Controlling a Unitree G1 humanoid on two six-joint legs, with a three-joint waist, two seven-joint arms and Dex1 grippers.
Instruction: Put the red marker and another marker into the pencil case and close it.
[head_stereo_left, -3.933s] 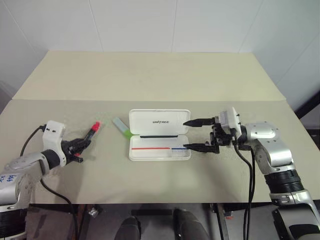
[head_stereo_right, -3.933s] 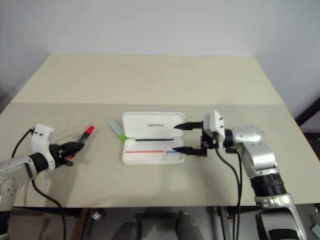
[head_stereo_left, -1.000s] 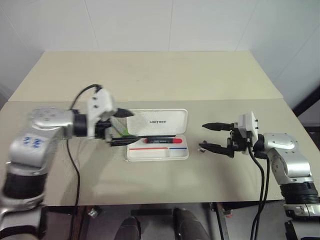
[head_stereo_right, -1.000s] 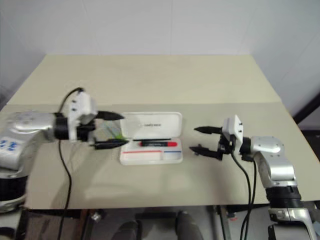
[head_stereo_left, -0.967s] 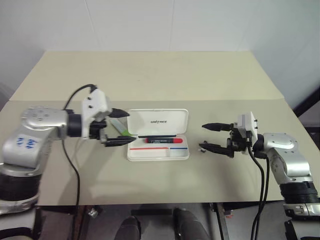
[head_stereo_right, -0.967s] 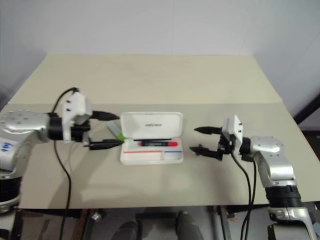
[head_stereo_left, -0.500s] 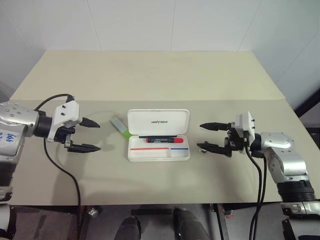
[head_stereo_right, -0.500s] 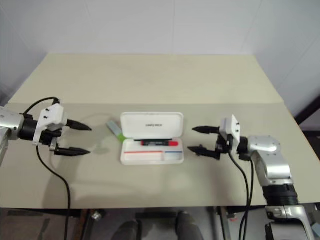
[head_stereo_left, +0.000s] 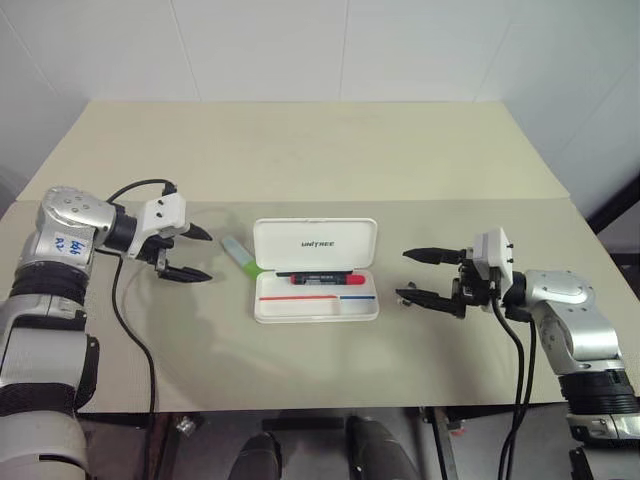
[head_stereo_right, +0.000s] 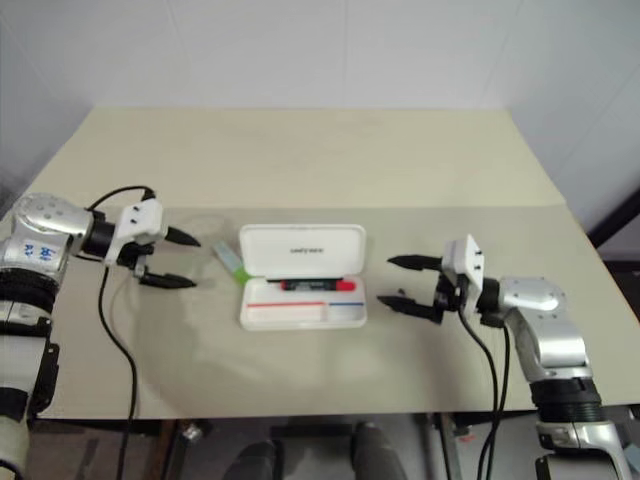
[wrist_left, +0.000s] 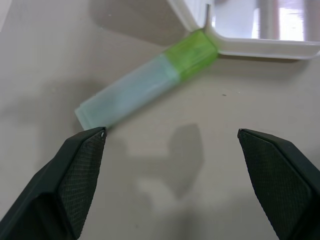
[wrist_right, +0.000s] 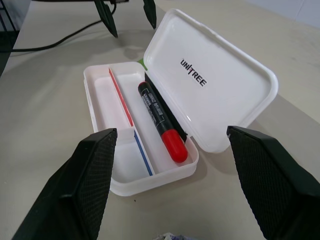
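White walls back a pale beige tabletop (head_stereo_left: 300, 150), and on it the pencil case (head_stereo_left: 316, 284) lies open, lid tipped back. Since a few seconds ago the red marker (head_stereo_left: 328, 280) has gone from the left hand's grip, out on the left side, into the case — it now rests in the tray along the hinge, red cap toward the robot's right. That half of the job looks done.

The left hand (head_stereo_left: 198, 254) drew away from the case edge and swung back out to the left, then started back in toward the case; it now sits just left of the other marker (head_stereo_left: 241, 255), the mint highlighter with the lime-green cap, whose cap end lies against the case's left corner. Its fingers stand spread wide and hold nothing, the highlighter between and ahead of them in the left wrist view.

The right hand (head_stereo_left: 420, 275) has not shifted — released, empty, fingers apart, well to the right of the case and pointing at it.

Judging by this, the highlighter pickup comes next; loading it and shutting the lid remain.
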